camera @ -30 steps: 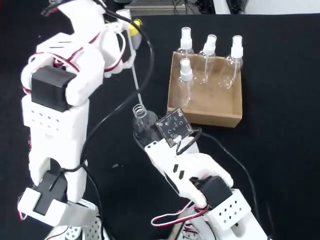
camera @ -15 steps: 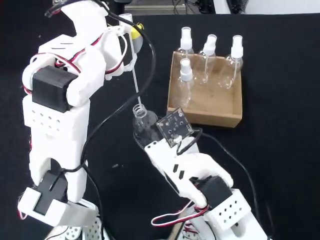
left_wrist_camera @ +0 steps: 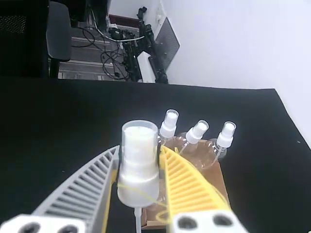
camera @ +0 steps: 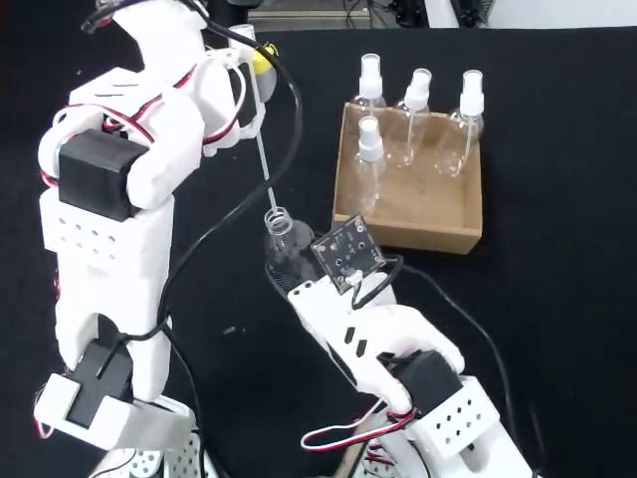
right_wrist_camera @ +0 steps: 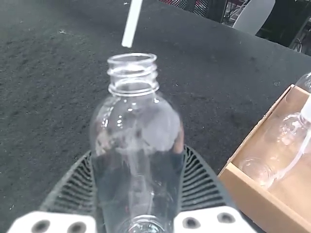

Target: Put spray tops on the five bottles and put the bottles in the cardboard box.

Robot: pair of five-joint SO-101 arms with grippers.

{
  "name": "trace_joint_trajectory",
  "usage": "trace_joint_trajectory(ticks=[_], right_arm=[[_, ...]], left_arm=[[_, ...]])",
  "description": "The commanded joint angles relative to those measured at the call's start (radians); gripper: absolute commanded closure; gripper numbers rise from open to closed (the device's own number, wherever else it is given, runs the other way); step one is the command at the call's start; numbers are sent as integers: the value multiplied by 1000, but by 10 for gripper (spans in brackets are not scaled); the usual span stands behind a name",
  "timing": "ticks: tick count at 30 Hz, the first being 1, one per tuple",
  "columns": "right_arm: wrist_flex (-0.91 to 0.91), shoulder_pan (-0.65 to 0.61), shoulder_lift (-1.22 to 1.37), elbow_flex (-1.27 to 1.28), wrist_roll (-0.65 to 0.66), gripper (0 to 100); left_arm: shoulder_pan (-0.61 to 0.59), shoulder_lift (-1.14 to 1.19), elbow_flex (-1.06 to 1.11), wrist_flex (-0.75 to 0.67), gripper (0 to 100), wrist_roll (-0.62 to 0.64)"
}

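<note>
My left gripper [left_wrist_camera: 139, 180] is shut on a white spray top [left_wrist_camera: 139, 165], held high over the table at the rear left [camera: 251, 58]. Its thin tube [camera: 265, 159] hangs down, and the tube's tip [right_wrist_camera: 131, 23] hovers just above and beside the open mouth, outside the neck. My right gripper [right_wrist_camera: 138, 184] is shut on the clear uncapped bottle [right_wrist_camera: 136, 131], held upright in front of the box's near left corner [camera: 283, 239]. The cardboard box [camera: 430, 211] holds several bottles fitted with spray tops [camera: 369, 159].
Black cloth [camera: 557, 329] covers the table. The left arm's tall white body [camera: 109, 249] stands at the left, and the right arm's base [camera: 438, 408] is at the front centre. A black cable [camera: 229, 219] loops between them. Open cloth lies right of the box.
My left gripper has stayed almost still with the spray top, but the tube's tip has shifted left at the bottle's mouth. The right arm and bottle stayed still.
</note>
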Motion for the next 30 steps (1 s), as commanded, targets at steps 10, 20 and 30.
trace_joint_trajectory(ticks=[10,20,30], right_arm=[[-17,-6,-36,-12,-6,988],[-17,-6,-36,-12,-6,988],[-17,-6,-38,-12,-6,988]], left_arm=[[-5,-12,125,-5,971,-2],[22,-26,113,-152,971,-8],[16,-58,200,-157,971,-9]])
